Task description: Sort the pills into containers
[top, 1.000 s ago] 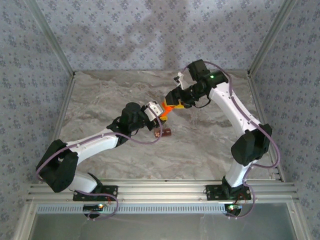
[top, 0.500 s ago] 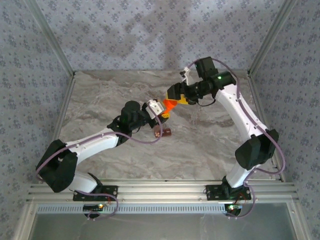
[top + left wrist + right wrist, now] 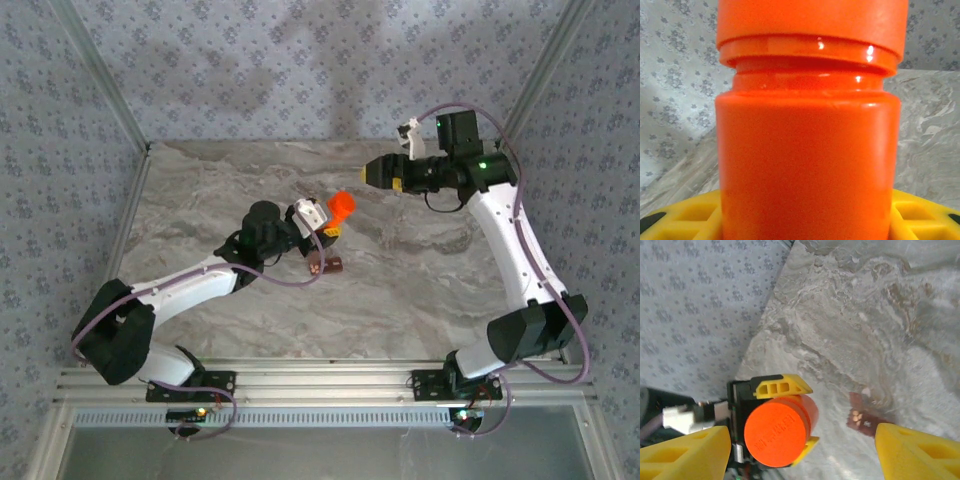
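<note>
The left gripper (image 3: 330,222) is clamping its yellow fingers (image 3: 782,385) on the body of a capped orange bottle (image 3: 341,205), holding it above the middle of the table (image 3: 220,190). In the left wrist view the bottle is standing between the two fingers, its cap at the top. The right gripper (image 3: 378,172) is hanging in the air to the right of the bottle and farther back, clear of it. Its jaws are standing wide and holding nothing, and its tip is pointing toward the bottle's cap. The reddish-brown strip (image 3: 328,266) is lying flat on the table just in front of the left gripper. It is touching neither gripper, and a few pale specks (image 3: 856,416) are showing in one of its cells. Patterned walls (image 3: 300,70) are enclosing the table on three sides.
</note>
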